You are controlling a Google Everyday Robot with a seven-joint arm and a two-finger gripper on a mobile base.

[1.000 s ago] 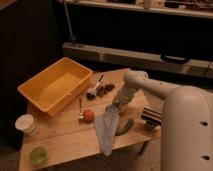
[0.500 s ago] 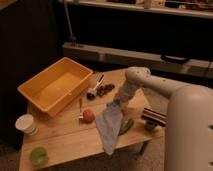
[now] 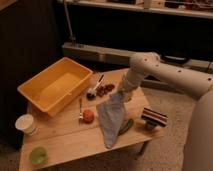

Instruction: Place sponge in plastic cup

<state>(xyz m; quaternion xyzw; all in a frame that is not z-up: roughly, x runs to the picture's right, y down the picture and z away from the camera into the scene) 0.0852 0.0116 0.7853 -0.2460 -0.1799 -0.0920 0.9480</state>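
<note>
Tabletop [image 3: 65,136]: light wood, set at an angle in the camera view. Clock directions are read from its centre, with 12 o'clock at the far edge.
White cup [image 3: 25,123]: upright at 9 o'clock, at the left edge.
Plastic cup [image 3: 38,156]: light green and squat, upright at 8 o'clock on the near left corner. It is at 5 o'clock from the white cup and apart from it.
Yellow bin [image 3: 55,90]: rectangular and open-topped, at 10 o'clock.
Utensil [image 3: 80,107]: thin and lying flat, just beside the bin's near right wall.
Orange fruit [image 3: 88,116]: round, near the centre, at the utensil's lower end.
Brush [image 3: 95,87]: at 12 o'clock, with its handle pointing to the far edge.
Dark red pieces [image 3: 105,90]: a small cluster at 3 o'clock from the brush head.
Cloth [image 3: 112,119]: long and blue-grey. It hangs from the pincer and tapers to a tip at the near edge, at 5 o'clock.
Pincer [image 3: 120,92]: at 1 o'clock above the tabletop, closed on the upper end of the cloth.
Green vegetable [image 3: 125,126]: elongated, touching the cloth's right edge.
Arm [image 3: 150,67]: white, reaching in from the right.
Striped object [image 3: 154,117]: dark and light bands, at 3 o'clock near the right edge.
Sponge: cannot be told apart in this view.
</note>
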